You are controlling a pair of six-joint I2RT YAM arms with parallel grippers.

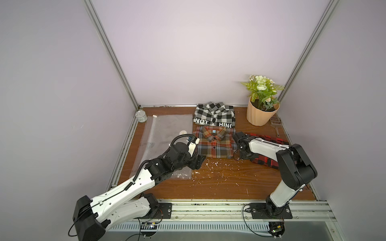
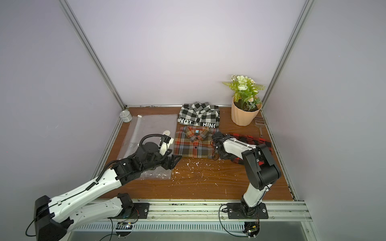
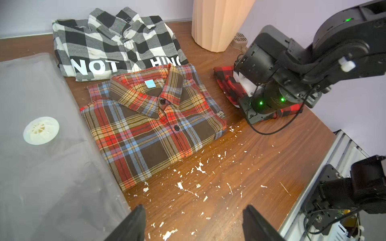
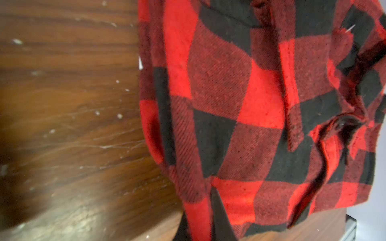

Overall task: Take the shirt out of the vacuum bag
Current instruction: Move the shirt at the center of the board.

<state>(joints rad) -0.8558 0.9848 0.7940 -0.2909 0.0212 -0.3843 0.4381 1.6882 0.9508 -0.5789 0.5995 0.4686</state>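
Clear rectangular plastic vacuum bag (image 1: 167, 129) lies flat on the left of the brown wooden tabletop (image 1: 219, 183), long axis near-to-far, zip strip (image 1: 150, 133) on its outer edge; it looks empty to me. My left claw (image 3: 194, 208) hangs spread at the bag's inner edge, holding nothing. My right claw (image 4: 219, 217), pressed together, sits on the folded red-and-black checked shirt (image 4: 250, 104), well right of the bag, a multicolour plaid shirt (image 1: 215, 144) between; cloth is pinched.
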